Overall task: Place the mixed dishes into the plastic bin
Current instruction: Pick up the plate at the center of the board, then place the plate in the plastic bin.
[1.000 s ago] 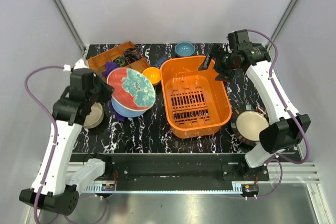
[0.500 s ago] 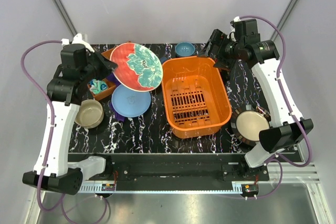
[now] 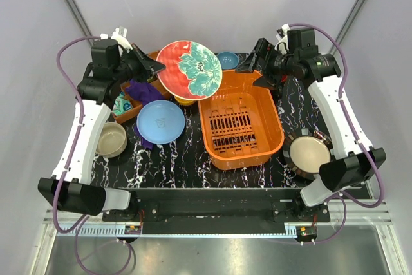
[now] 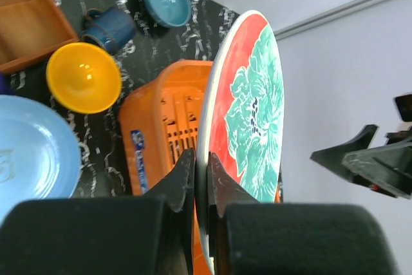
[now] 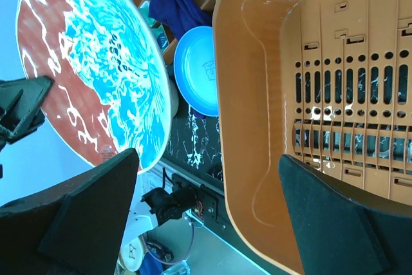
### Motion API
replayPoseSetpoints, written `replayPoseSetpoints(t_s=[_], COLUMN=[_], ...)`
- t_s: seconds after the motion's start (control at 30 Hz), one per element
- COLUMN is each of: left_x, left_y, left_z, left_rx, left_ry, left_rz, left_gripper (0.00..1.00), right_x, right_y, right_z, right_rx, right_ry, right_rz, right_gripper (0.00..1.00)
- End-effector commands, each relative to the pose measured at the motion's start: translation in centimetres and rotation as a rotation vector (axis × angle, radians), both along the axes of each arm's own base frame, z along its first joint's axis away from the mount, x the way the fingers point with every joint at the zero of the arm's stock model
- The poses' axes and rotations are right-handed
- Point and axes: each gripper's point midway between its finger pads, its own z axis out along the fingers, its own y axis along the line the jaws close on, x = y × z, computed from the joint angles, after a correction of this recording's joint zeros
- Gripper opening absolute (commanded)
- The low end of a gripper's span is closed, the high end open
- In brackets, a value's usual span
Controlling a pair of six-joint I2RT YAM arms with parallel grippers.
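The black, white-veined counter [image 3: 183, 159] carries a large orange slotted plastic bin [image 3: 212, 127] at its middle. Left of the bin lie a light blue plate [image 3: 161, 122], a beige bowl [image 3: 111, 140] and a brown-orange compartment tray [image 3: 131, 112]. A dark striped-rim plate [image 3: 309, 152] sits at the near right, and a small blue bowl [image 3: 226, 60] at the far edge.

top: high and behind, looking down on the whole desk [image 3: 174, 159] | left wrist: close, along the left hand [image 4: 201, 159] | right wrist: close, into the plastic bin [image 5: 257, 94] | shared — bin and patterned plate [image 3: 190, 69], in all three
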Motion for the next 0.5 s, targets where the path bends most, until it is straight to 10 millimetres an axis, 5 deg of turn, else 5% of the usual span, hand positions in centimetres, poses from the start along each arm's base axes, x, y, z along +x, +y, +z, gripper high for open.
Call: replayPoseSetpoints(t_s=[0.0, 0.47], left_x=[-0.1, 1.9], left_y=[-2.7, -6.6], left_z=[9.0, 3.8], left_rx=[-0.171, -0.070], left_ry=[-0.292, -0.220], left_rz=[-0.138, -0.263], left_gripper=[0.00, 0.00], right_x=[-1.5, -0.9], right_y=[0.5, -3.4], right_z=[2.8, 4.9], right_rx=[0.055, -0.053], right_ry=[-0.079, -0.151], right_rz=[0.036, -0.197], right_gripper=[1.00, 1.00])
